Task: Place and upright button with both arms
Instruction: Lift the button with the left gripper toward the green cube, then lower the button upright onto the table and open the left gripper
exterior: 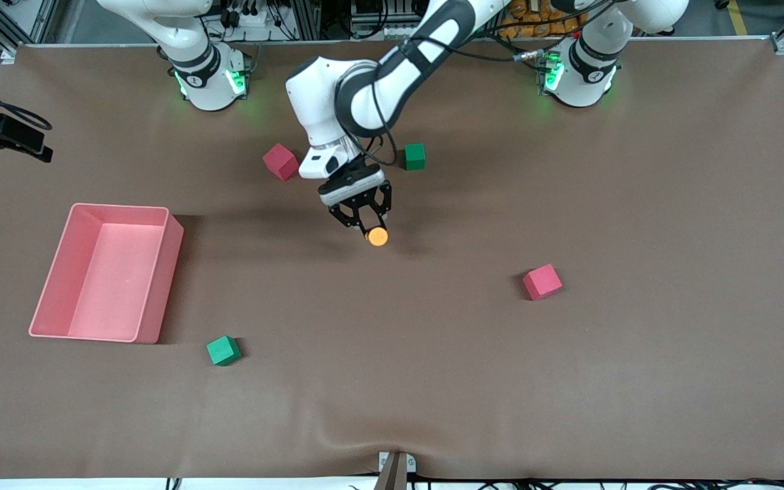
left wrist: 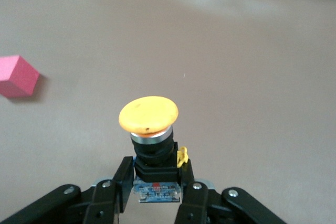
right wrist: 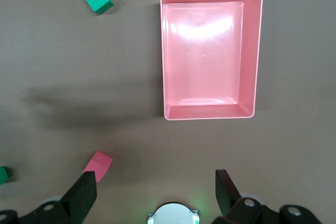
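Pinching the button (left wrist: 148, 129) by its blocky black body: left gripper (exterior: 363, 224), glossy round orange cap outward. Waiting with fingers spread above the smooth pink plastic bin (right wrist: 210, 53): right gripper (right wrist: 156, 195). No readable writing.

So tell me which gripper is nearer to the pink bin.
Right. The right gripper hangs open high above the table beside the pink bin. The left gripper is over mid-table, shut on the button, well clear of the bin.
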Action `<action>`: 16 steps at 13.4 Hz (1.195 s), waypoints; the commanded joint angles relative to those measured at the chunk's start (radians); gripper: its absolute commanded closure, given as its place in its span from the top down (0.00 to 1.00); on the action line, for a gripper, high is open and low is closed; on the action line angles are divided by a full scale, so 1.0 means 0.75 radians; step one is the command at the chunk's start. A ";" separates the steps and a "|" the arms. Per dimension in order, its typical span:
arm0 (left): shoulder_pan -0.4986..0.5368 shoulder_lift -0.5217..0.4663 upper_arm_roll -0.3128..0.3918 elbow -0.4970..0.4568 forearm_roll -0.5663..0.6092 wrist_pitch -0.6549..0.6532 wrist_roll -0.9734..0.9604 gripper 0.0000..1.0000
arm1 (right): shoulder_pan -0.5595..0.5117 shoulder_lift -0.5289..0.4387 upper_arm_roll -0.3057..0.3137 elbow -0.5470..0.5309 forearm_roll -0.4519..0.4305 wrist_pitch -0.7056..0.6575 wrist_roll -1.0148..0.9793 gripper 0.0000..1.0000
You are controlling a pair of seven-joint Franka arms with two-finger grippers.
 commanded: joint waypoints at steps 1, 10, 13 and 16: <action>-0.079 0.059 0.028 -0.006 0.219 -0.005 -0.213 0.22 | -0.006 0.006 -0.004 0.020 0.015 -0.019 0.016 1.00; -0.183 0.294 0.028 -0.035 0.690 -0.030 -0.645 0.23 | 0.000 0.014 -0.006 0.008 0.015 -0.019 0.016 1.00; -0.183 0.341 0.026 -0.037 0.782 -0.050 -0.749 0.23 | -0.002 0.014 -0.006 0.006 0.015 -0.019 0.016 1.00; -0.187 0.370 0.026 -0.037 0.788 -0.065 -0.768 0.24 | -0.002 0.014 -0.006 0.006 0.015 -0.019 0.016 1.00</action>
